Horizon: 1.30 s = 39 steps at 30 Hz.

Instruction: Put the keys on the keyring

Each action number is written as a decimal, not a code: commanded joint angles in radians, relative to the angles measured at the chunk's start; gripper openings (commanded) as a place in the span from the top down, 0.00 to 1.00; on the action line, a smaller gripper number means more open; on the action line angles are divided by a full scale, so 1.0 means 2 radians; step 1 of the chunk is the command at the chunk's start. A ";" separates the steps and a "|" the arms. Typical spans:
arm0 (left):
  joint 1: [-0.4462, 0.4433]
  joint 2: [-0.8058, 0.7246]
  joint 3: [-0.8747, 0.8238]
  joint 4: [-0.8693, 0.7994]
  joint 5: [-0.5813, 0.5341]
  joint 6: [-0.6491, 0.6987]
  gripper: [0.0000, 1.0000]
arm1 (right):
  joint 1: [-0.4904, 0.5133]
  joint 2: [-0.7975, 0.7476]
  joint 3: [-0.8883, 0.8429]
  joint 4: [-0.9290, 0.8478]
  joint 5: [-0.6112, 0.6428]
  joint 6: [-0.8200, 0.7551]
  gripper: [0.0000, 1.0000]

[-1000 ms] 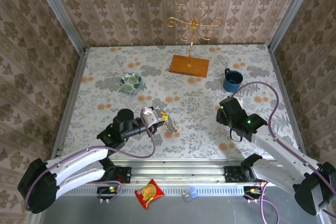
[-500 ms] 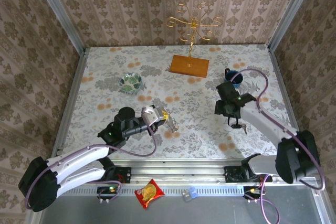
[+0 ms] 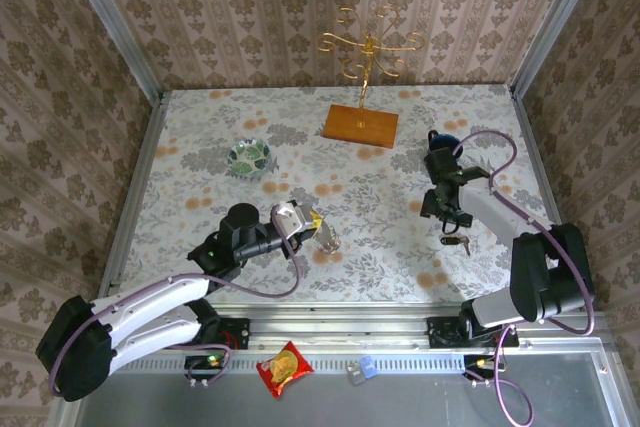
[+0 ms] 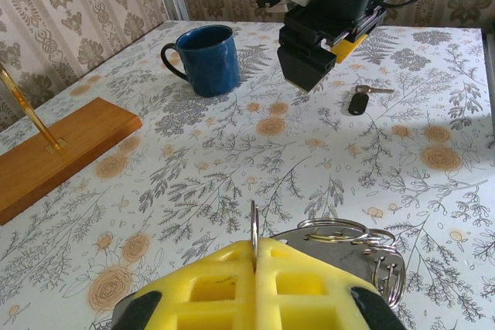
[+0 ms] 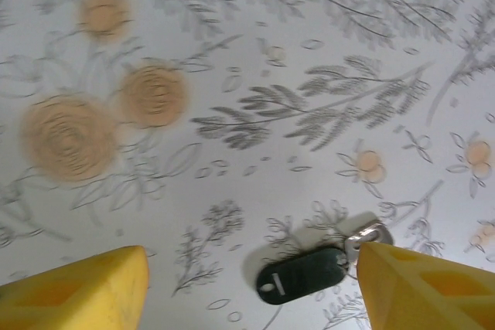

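Floral-print tabletop (image 3: pixel 380 247) with grey leaves and orange blooms, walled by brown patterned wallpaper. Left of centre in the overhead view, my left gripper (image 3: pixel 303 225) has its yellow fingers pressed fully together on a thin silver ring of the keyring (image 4: pixel 340 231). The keyring is a cluster of silver metal rings, held well above the table at the bottom of the left wrist view.

Right of centre overhead, my right gripper (image 3: pixel 447 212) hangs near a dark blue enamel mug (image 3: pixel 443 154), jaws spread wide and holding nothing. A small key (image 5: pixel 303 276) with a dark oval head and a silver end lies flat on the table. It sits low in the right wrist view, between the two yellow fingertips but much nearer the right-hand one.

I judge the step in hand to be picking up this key. To do it well, I would shift the gripper toward frame right until the head is centred. Then I would come straight down and close across the head's narrow width, leaving enough of the key exposed to meet the ring.
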<state>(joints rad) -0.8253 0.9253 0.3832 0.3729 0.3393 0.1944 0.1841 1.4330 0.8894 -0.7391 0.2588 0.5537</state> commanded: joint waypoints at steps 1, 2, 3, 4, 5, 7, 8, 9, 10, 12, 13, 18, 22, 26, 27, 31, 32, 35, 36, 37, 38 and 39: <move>-0.005 0.004 0.021 0.010 0.004 0.003 1.00 | -0.025 -0.016 -0.008 -0.019 0.001 0.020 0.25; -0.005 0.004 0.022 0.010 0.004 0.003 1.00 | -0.035 -0.017 -0.009 -0.021 0.001 0.023 0.25; -0.005 0.004 0.022 0.010 0.006 0.003 1.00 | -0.044 -0.017 -0.012 -0.022 0.000 0.026 0.25; -0.005 0.004 0.022 0.010 0.006 0.002 1.00 | -0.052 -0.017 -0.013 -0.022 -0.002 0.029 0.25; -0.006 0.006 0.023 0.009 0.007 0.002 1.00 | -0.058 -0.017 -0.015 -0.023 -0.002 0.030 0.25; -0.006 0.006 0.024 0.008 0.007 0.003 1.00 | -0.066 -0.037 -0.019 -0.022 -0.001 0.030 0.24; -0.006 0.006 0.025 0.008 0.007 0.003 1.00 | -0.069 -0.040 -0.021 -0.020 -0.002 0.030 0.24; -0.006 0.007 0.025 0.007 0.007 0.004 1.00 | -0.070 -0.041 -0.023 -0.019 -0.003 0.029 0.24; -0.007 0.008 0.026 0.007 0.006 0.004 1.00 | -0.071 -0.043 -0.025 -0.017 -0.001 0.029 0.24; -0.006 0.009 0.027 0.006 0.007 0.003 1.00 | -0.072 -0.043 -0.027 -0.014 -0.001 0.023 0.24; -0.007 0.009 0.027 0.006 0.009 0.003 1.00 | -0.072 -0.041 -0.026 -0.013 -0.003 0.019 0.24; -0.008 0.009 0.031 -0.003 0.015 0.007 1.00 | -0.071 -0.024 -0.029 -0.014 -0.038 0.023 0.26; -0.008 0.009 0.033 -0.005 0.015 0.009 1.00 | -0.071 -0.010 -0.048 -0.005 -0.046 0.062 0.29; -0.008 0.009 0.034 -0.008 0.020 0.011 1.00 | -0.077 -0.002 -0.053 -0.001 -0.025 0.083 0.31; -0.008 0.009 0.034 -0.009 0.021 0.011 1.00 | -0.083 0.001 -0.054 0.002 -0.026 0.087 0.32; -0.009 0.010 0.032 -0.007 0.028 0.007 1.00 | -0.104 0.014 -0.062 0.033 -0.054 0.088 0.35; -0.010 0.012 0.032 -0.006 0.031 0.007 1.00 | -0.105 0.019 -0.063 0.039 -0.059 0.087 0.36; -0.010 0.015 0.031 -0.005 0.034 0.006 1.00 | -0.104 0.036 -0.063 0.055 -0.077 0.093 0.41; -0.011 0.015 0.031 -0.005 0.035 0.006 1.00 | -0.104 0.043 -0.063 0.057 -0.077 0.095 0.42; -0.010 0.015 0.031 -0.005 0.037 0.006 1.00 | -0.104 0.048 -0.063 0.059 -0.074 0.097 0.44; -0.011 0.015 0.031 -0.005 0.038 0.007 1.00 | -0.104 0.051 -0.064 0.060 -0.073 0.097 0.45; -0.010 0.015 0.032 -0.005 0.040 0.008 1.00 | -0.104 0.055 -0.064 0.061 -0.073 0.097 0.46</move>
<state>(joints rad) -0.8375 0.9569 0.4149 0.3363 0.3862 0.2016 -0.0235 1.5196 0.7776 -0.6353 0.1326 0.7177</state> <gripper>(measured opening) 0.064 0.542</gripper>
